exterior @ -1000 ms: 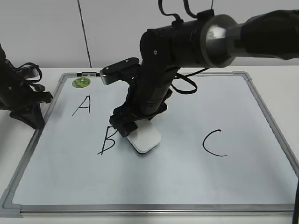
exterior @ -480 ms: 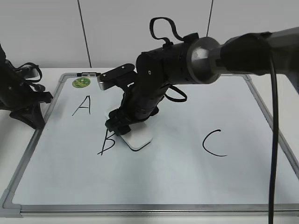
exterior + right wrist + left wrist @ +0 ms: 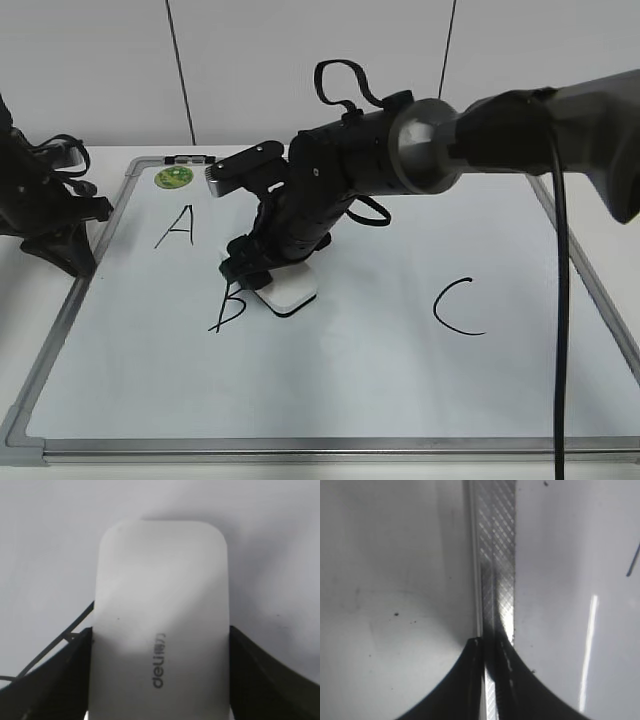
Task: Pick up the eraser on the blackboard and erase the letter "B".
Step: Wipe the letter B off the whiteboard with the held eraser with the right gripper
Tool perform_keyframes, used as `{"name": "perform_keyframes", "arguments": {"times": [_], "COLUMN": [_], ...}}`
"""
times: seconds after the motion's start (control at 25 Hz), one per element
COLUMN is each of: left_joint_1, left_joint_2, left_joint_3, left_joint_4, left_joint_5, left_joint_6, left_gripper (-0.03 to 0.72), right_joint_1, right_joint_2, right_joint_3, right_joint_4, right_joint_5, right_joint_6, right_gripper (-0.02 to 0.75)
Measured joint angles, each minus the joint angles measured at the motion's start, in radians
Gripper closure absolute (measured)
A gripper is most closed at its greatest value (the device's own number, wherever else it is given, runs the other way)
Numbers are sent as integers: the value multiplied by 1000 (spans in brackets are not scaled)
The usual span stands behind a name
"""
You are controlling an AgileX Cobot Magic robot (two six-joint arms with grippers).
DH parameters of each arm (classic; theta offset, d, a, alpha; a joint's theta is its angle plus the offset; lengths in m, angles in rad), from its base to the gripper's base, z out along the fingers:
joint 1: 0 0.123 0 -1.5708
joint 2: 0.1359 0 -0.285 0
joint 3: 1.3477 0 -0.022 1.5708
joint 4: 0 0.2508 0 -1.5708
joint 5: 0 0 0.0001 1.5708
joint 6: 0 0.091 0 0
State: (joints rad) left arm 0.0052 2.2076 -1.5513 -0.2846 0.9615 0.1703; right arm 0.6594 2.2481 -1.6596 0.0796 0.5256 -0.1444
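Observation:
The white eraser (image 3: 288, 290) lies flat on the blackboard (image 3: 400, 380), right beside the letter "B" (image 3: 229, 305). My right gripper (image 3: 262, 277) is shut on the eraser, one finger on each long side. In the right wrist view the eraser (image 3: 160, 625) fills the middle with grey lettering on top, held between the dark fingers (image 3: 260, 675); black strokes of the "B" (image 3: 65, 637) show at its left. My left gripper (image 3: 490, 642) is shut and empty over the board's grey frame (image 3: 495, 555); in the exterior view it rests at the board's left edge (image 3: 80, 262).
The black "A" (image 3: 177, 226) is at the upper left and the "C" (image 3: 458, 306) at the right. A round green magnet (image 3: 173, 177) sits in the board's top left corner. The right arm (image 3: 420, 150) reaches across the board from the upper right.
My right gripper has lowered the eraser leftward onto the board, from a little right of the "B" to right against it. The left arm has not moved.

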Motion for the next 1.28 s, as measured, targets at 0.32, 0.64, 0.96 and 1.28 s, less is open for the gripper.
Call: {"name": "perform_keyframes", "arguments": {"times": [0.32, 0.64, 0.96, 1.28], "left_joint_1": [0, 2, 2, 2], "left_joint_2": [1, 1, 1, 1], "left_joint_3": [0, 0, 0, 0], "left_joint_4": [0, 0, 0, 0], "left_joint_5": [0, 0, 0, 0], "left_joint_6": [0, 0, 0, 0], "left_gripper": [645, 645, 645, 645], "right_joint_1": [12, 98, 188, 190], "right_joint_2": [11, 15, 17, 17], "right_joint_3": [-5, -14, -14, -14], "right_joint_4": [-11, -34, -19, -27], "right_joint_5": [-1, 11, 18, 18], "right_joint_6": [-9, -36, -52, -53], "right_gripper": [204, 204, 204, 204]}}
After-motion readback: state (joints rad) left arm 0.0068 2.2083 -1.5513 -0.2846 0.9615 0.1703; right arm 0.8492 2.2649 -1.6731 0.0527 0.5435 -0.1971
